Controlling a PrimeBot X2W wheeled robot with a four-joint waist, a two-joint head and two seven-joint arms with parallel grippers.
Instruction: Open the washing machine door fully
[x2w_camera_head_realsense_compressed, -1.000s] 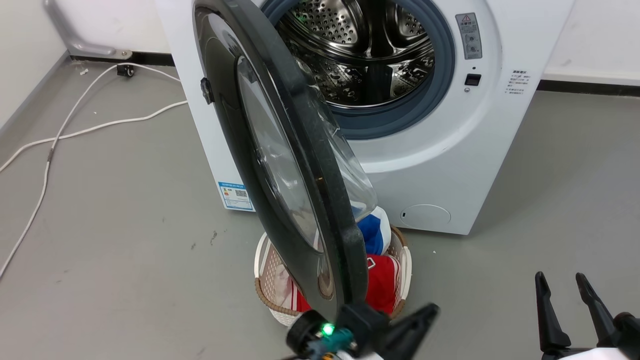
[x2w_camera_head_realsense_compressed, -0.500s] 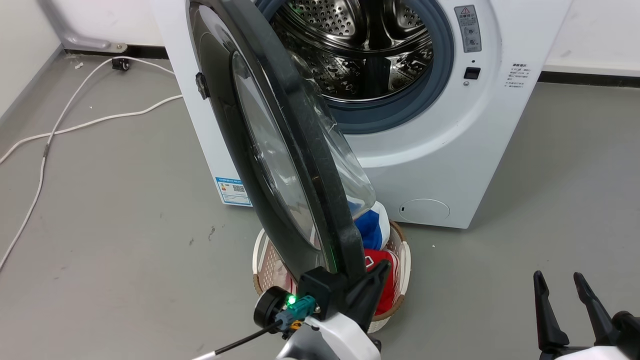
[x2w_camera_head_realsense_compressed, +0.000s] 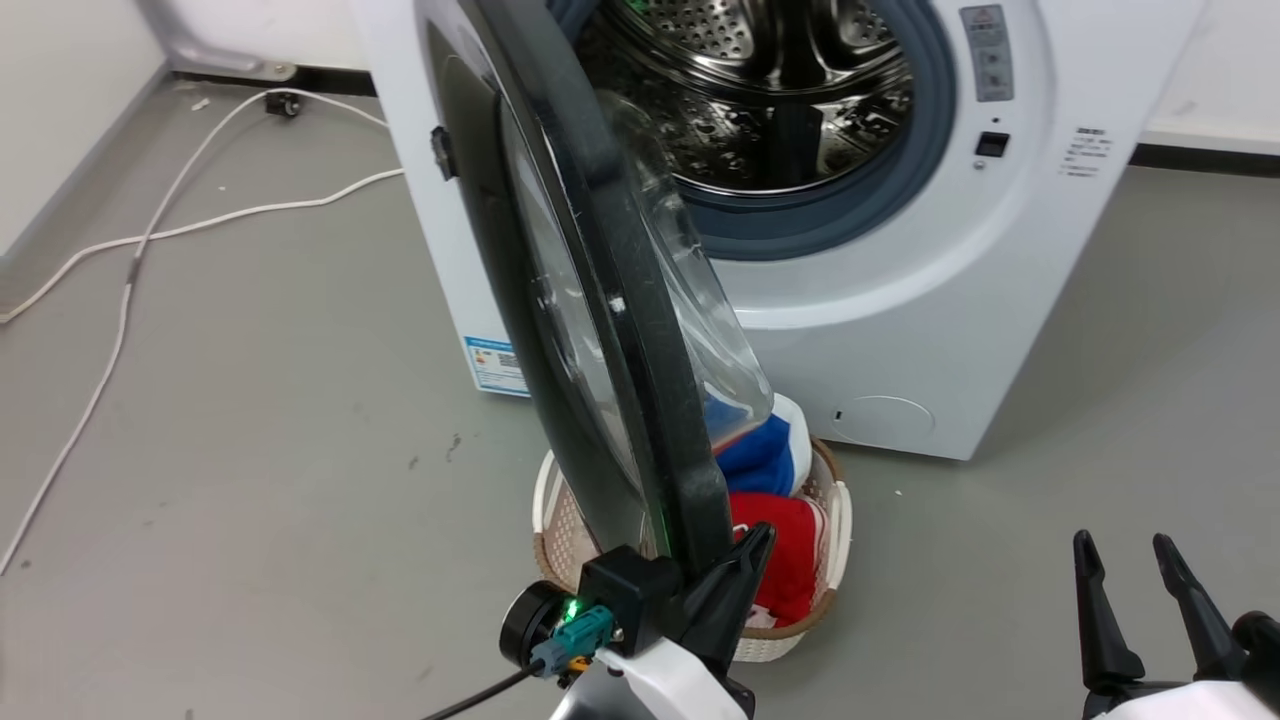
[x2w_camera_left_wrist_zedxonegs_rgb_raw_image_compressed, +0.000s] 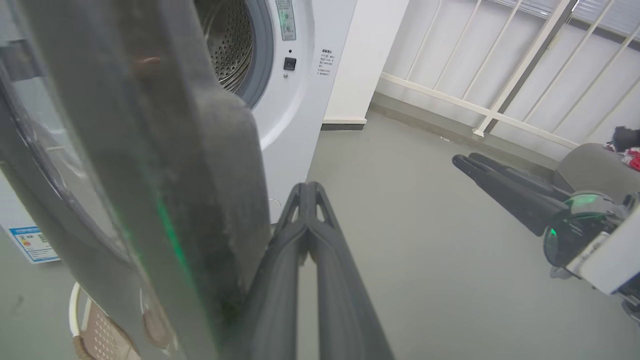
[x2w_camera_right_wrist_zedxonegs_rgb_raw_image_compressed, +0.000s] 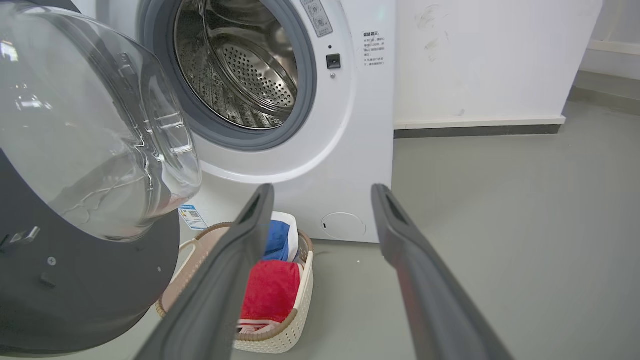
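Black door: the washing machine door (x2w_camera_head_realsense_compressed: 600, 330) stands roughly half open, edge-on in the head view. It is hinged at the left side of the washer (x2w_camera_head_realsense_compressed: 900, 330), and its lower rim hangs over the laundry basket (x2w_camera_head_realsense_compressed: 838, 520).
Left gripper: the left gripper (x2w_camera_head_realsense_compressed: 752, 545) has its fingers pressed together with nothing between them. Their side lies against the inner face of the door's lower rim, below the glass bowl (x2w_camera_head_realsense_compressed: 700, 330).
Left arm pose: the wrist sits low, just in front of the basket. The fingers point up and toward the washer, with the pale forearm (x2w_camera_head_realsense_compressed: 670, 690) at the bottom edge of the head view.
Right gripper: the right gripper (x2w_camera_head_realsense_compressed: 1120, 548) has its jaws apart and holds nothing. It is well apart from the door and aimed at the washer front.
Slip risk: this is a push, not a grasp. As the door follows its arc, the smooth rim could slide off the fingers and leave the door short of fully open.
Basket risk: the wrist is near the basket, so a sweep to the left could nudge it. Clearance under the rim cannot be judged.
Glass risk: a push that drifts upward could put the fingertips on the bowl instead of the rim.
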